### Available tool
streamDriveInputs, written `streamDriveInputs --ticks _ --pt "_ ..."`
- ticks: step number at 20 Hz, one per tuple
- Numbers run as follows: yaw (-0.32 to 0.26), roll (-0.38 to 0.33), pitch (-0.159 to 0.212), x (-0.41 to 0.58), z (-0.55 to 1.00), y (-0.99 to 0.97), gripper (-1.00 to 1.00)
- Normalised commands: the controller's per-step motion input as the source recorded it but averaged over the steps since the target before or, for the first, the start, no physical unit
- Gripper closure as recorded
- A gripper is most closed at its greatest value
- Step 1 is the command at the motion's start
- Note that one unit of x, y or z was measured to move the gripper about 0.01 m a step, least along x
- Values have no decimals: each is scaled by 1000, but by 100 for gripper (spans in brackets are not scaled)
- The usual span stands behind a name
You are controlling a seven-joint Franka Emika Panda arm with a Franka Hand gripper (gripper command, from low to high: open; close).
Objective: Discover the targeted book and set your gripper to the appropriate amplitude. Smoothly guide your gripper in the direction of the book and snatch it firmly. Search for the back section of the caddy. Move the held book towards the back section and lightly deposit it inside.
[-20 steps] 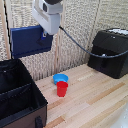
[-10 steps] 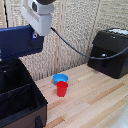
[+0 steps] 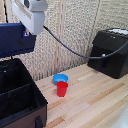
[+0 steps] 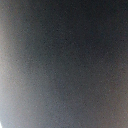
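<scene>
Small red plastic cup (image 3: 61, 89) touching a shallow blue round bowl (image 3: 60, 78), wooden table (image 3: 95, 105), boxy black appliance (image 3: 111, 51) far right.

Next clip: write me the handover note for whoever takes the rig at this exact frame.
Claw: shut on the navy book, held in the air above the black caddy at the exterior view's left.
Wrist view: only a dark blur, no help.
Done: book found, grasped, lifted.
Left: carry it over the caddy's long back section, lower it and release gently.
Nearby: red cup, blue bowl, black appliance with cable.
</scene>
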Motion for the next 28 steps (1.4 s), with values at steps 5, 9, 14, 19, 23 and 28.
streamDriveInputs --ticks 5,9,14,19,23,28 --pt "-60 58 121 601 267 551 100" --pt "-68 13 130 650 51 408 100" --pt "-64 3 159 564 14 421 100" --pt "-41 -26 166 463 9 497 100" --pt "-29 -3 130 311 140 449 -100" --pt "1 -101 93 121 281 95 -100"
